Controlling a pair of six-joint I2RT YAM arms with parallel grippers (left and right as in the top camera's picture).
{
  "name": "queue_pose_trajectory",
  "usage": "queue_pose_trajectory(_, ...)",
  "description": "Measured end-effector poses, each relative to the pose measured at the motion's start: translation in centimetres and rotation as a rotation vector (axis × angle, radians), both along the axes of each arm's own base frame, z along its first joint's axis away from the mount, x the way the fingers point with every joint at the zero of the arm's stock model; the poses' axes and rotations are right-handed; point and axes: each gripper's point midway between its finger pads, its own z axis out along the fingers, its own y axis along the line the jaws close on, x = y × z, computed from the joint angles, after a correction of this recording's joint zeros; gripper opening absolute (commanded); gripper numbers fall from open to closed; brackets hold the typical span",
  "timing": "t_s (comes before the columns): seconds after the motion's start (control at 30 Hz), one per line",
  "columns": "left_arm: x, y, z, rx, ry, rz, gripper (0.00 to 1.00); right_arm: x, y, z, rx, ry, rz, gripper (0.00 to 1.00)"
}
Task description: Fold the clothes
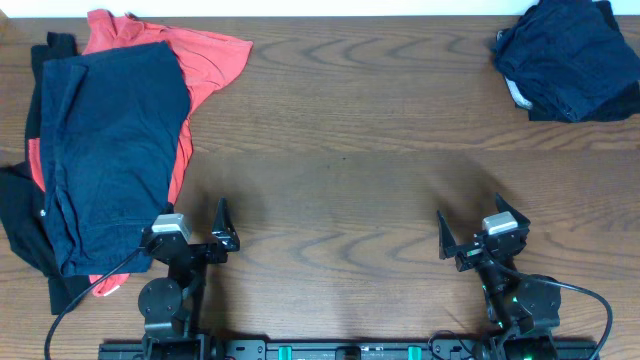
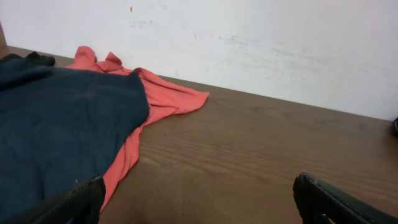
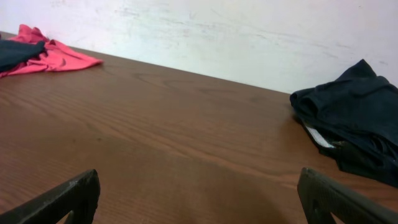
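A pile of clothes lies at the table's left: a dark navy garment (image 1: 110,150) on top of a red shirt (image 1: 205,60), with a black garment (image 1: 25,235) beneath at the left edge. The navy garment (image 2: 56,124) and the red shirt (image 2: 168,96) also show in the left wrist view. A folded dark navy bundle (image 1: 570,55) sits at the far right corner and also shows in the right wrist view (image 3: 354,121). My left gripper (image 1: 195,235) is open and empty beside the pile. My right gripper (image 1: 480,232) is open and empty over bare wood.
The wooden table (image 1: 340,170) runs between the pile and the bundle. A white wall (image 3: 236,31) stands behind the table's far edge. The arm bases sit at the front edge.
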Motion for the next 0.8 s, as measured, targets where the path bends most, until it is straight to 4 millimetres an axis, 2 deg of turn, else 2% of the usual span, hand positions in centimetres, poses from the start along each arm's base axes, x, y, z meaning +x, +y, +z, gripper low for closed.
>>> queue_pose_trajectory(0.8, 0.00, 0.00, 0.00, 0.000, 0.000, 0.000, 0.98, 0.08, -0.31, -0.02, -0.002, 0.000, -0.019, 0.99)
